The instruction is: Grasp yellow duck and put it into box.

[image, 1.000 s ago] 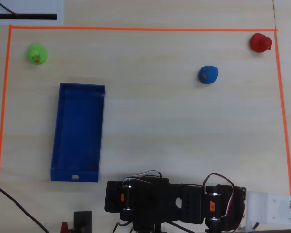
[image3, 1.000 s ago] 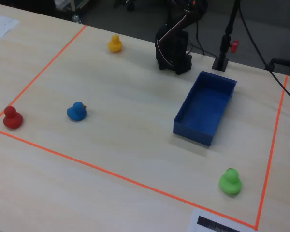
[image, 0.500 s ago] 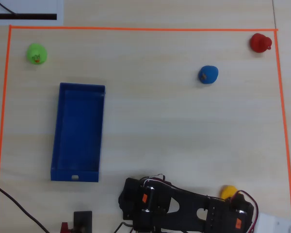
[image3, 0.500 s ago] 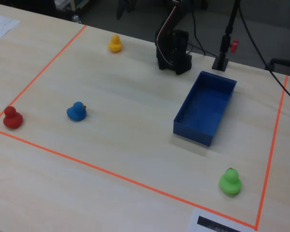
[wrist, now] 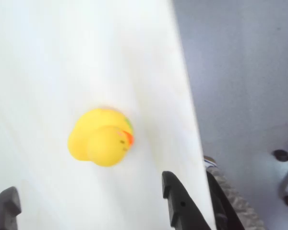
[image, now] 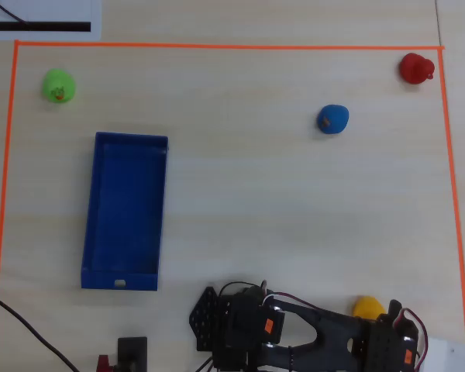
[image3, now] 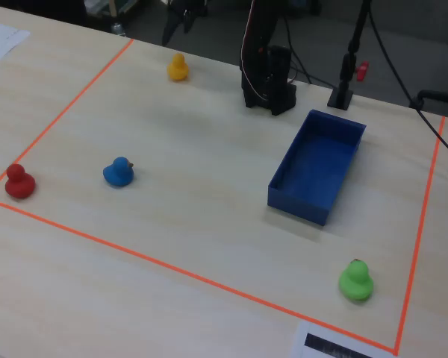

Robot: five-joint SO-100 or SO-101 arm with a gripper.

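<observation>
Duck [wrist: 102, 137], yellow, rounded (orange beak), beneath parted claw [wrist: 89, 201].

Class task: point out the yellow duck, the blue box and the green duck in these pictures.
yellow duck [wrist: 102, 138]: wrist view, on its head and body.
box [image: 124, 210]: overhead view, on its bare blue floor.
green duck [image3: 355, 280]: fixed view, on its body.

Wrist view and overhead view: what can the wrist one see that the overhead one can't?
Only the wrist view shows the yellow duck whole, with its orange beak, and the open tool with fingers apart, not touching it. Only the overhead view shows the box, empty, plus the green duck, blue duck and red duck. Both show the yellow duck on the pale table.
</observation>
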